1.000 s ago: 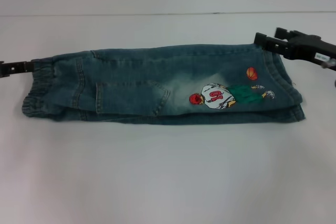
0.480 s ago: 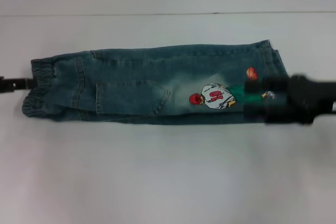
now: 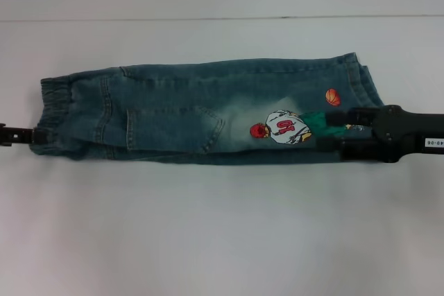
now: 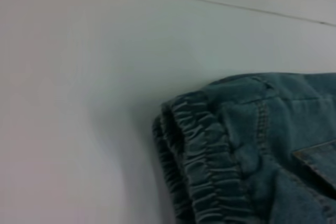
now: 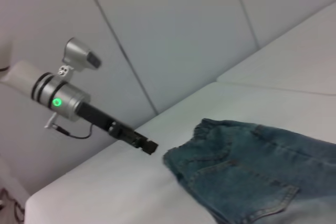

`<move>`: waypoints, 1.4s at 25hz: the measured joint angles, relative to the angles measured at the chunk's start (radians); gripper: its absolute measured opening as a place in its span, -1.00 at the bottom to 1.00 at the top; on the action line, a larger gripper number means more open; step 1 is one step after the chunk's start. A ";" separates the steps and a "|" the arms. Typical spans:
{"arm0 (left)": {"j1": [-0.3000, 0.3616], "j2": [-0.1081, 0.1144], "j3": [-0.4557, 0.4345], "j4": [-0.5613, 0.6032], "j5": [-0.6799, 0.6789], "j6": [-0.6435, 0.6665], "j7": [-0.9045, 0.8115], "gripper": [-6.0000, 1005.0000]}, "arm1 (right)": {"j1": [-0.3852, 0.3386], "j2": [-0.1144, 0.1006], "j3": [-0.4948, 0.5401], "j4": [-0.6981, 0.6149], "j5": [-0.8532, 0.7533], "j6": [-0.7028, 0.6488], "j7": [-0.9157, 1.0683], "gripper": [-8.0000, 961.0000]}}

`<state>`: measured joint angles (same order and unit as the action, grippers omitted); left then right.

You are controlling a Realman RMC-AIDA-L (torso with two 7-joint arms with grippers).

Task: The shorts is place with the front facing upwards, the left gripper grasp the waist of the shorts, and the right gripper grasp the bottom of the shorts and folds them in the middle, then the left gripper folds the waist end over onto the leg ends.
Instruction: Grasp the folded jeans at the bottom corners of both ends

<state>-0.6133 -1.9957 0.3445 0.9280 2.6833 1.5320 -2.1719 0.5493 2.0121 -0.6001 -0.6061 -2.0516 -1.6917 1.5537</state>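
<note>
Head view: shorts (image 3: 208,112) lie folded lengthwise across the frame centre on the white table (image 3: 222,233), gathered waist (image 3: 50,112) at left, leg ends (image 3: 361,77) at right with the ball-player print (image 3: 281,128). Left gripper (image 3: 38,134) at the left edge sits at the waist's lower corner; can't tell if it grips. Right gripper (image 3: 331,133) comes in from the right over the hem area, fingers apart, holding nothing visible.
Left wrist view: ruffled waist at lower right, no fingers seen.
Right wrist view: left gripper at centre left, tip just beside the waist, apart from it.
</note>
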 joint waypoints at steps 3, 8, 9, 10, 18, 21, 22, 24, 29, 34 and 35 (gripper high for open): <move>-0.006 0.000 0.016 -0.022 0.013 -0.040 -0.007 0.50 | 0.000 0.002 0.001 0.000 -0.002 0.016 0.000 0.75; -0.017 -0.002 0.065 -0.078 0.015 -0.120 -0.034 0.47 | 0.004 0.006 -0.006 0.001 -0.005 0.042 0.000 0.74; -0.021 -0.002 0.069 -0.086 0.015 -0.129 -0.035 0.46 | 0.006 0.007 -0.007 0.002 -0.007 0.044 0.000 0.74; -0.026 -0.004 0.073 -0.096 0.015 -0.141 -0.037 0.45 | 0.007 0.008 -0.008 0.004 -0.007 0.046 0.000 0.74; -0.055 -0.006 0.133 -0.155 0.016 -0.192 -0.049 0.39 | 0.007 0.008 -0.007 0.010 -0.009 0.064 -0.005 0.75; -0.060 -0.007 0.143 -0.156 0.014 -0.191 -0.046 0.37 | 0.004 0.008 -0.007 0.011 -0.008 0.064 -0.009 0.75; -0.063 -0.006 0.143 -0.156 0.014 -0.188 -0.045 0.37 | 0.004 0.008 -0.007 0.011 -0.008 0.064 -0.009 0.75; -0.065 -0.005 0.148 -0.157 0.015 -0.185 -0.043 0.35 | 0.003 0.009 -0.007 0.011 -0.008 0.065 -0.010 0.75; -0.066 -0.005 0.162 -0.155 0.015 -0.184 -0.043 0.17 | 0.003 0.009 -0.007 0.011 -0.008 0.066 -0.013 0.74; -0.066 -0.007 0.175 -0.152 0.015 -0.174 -0.045 -0.23 | 0.003 0.012 -0.007 0.011 -0.009 0.068 -0.022 0.75; -0.066 -0.007 0.177 -0.150 0.015 -0.172 -0.045 -0.31 | 0.003 0.013 -0.007 0.011 -0.009 0.068 -0.023 0.75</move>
<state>-0.6796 -2.0027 0.5219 0.7778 2.6983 1.3604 -2.2171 0.5522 2.0248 -0.6074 -0.5951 -2.0602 -1.6240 1.5310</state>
